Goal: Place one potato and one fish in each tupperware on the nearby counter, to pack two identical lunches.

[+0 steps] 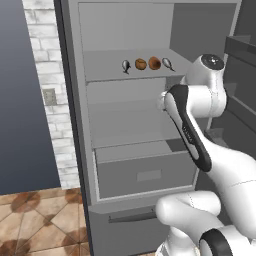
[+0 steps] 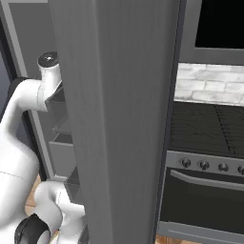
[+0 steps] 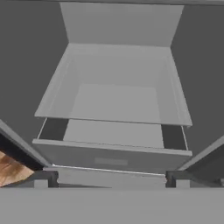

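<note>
Two dark fingertips [image 3: 45,179] at the bottom of the hand view, set wide apart with nothing between them: gripper [image 3: 111,179] open and empty, presumably ready for a first pick. Points down and into the open fridge [image 1: 75,110] at the height of the lower shelves, above the pulled-out grey drawer [image 3: 111,151], bare inside. Seems too low for the food as aimed now.

From the left base view, white arm [image 1: 187,125] folded in front of the fridge interior, elbow bent so that the hand reaches in past the right wall. From the right base view, fridge door [image 2: 119,119] swung open between camera and shelves, with the stove [image 2: 205,128] beside it.

Farther back and higher, on the upper shelf [image 1: 105,70] toward its front, right of centre: four items in one neat row, just beside one another. Left to right: left fish [image 1: 126,65], left potato [image 1: 141,64], right potato [image 1: 154,63], right fish [image 1: 168,64]. Laid out apart enough, by the look of it, for the fingers to close on one at a time.

Judged from this: nothing packed yet, all four pieces untouched on the shelf. Next move likely calls for lifting the hand to that shelf and reaching to the nearest end of the row.
</note>
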Motion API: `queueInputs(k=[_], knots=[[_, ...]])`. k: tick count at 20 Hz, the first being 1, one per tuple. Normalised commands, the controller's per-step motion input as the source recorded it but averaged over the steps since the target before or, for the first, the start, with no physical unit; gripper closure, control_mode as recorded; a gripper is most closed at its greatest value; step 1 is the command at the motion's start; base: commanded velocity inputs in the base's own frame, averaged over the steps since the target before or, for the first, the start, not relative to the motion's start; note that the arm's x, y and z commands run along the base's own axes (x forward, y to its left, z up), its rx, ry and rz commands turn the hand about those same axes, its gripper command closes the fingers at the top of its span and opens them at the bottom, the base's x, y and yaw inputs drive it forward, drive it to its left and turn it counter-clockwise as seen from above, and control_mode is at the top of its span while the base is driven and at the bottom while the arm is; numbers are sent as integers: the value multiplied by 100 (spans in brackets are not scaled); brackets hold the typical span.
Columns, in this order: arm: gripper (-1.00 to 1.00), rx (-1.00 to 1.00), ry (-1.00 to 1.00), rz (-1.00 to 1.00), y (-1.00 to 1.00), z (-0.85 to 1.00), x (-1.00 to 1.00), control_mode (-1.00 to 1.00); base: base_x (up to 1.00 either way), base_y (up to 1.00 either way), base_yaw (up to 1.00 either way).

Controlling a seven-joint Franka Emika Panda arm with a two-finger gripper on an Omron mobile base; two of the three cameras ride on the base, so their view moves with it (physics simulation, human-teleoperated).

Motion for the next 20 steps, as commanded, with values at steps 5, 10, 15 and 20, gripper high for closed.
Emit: queueInputs(k=[5,10,15,20], knots=[[-100,0,-30,0,0,56,0,-100,0,0,0],[-100,0,-7,0,0,60,5,-100,0,0,0],[-100,0,1,-3,0,39,43,-100,0,0,0],[-100,0,0,-7,0,24,53,-100,0,0,0]])
